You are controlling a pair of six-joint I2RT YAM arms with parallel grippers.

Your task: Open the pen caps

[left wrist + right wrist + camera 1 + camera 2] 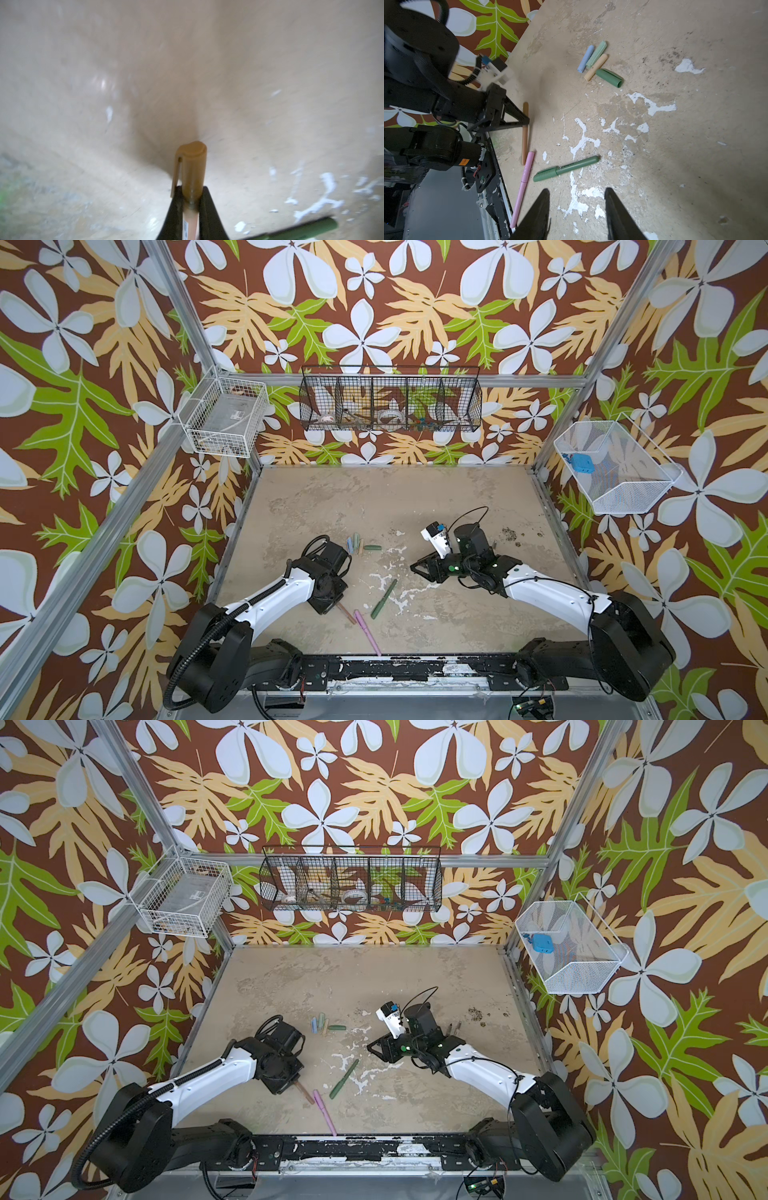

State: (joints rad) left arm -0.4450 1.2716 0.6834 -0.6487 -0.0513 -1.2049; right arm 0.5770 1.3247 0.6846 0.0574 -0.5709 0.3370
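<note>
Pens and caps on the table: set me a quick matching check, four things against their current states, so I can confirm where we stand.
Things:
1. brown pen
2. green pen
3. dark green cap
4. right tool

States:
A. open, holding nothing
B. lying loose, off any pen, beside the beige cap
C. clamped in the left tool, cap on
D. lying free on the table, cap on

Pairs: 1-C, 2-D, 3-B, 4-A
</note>
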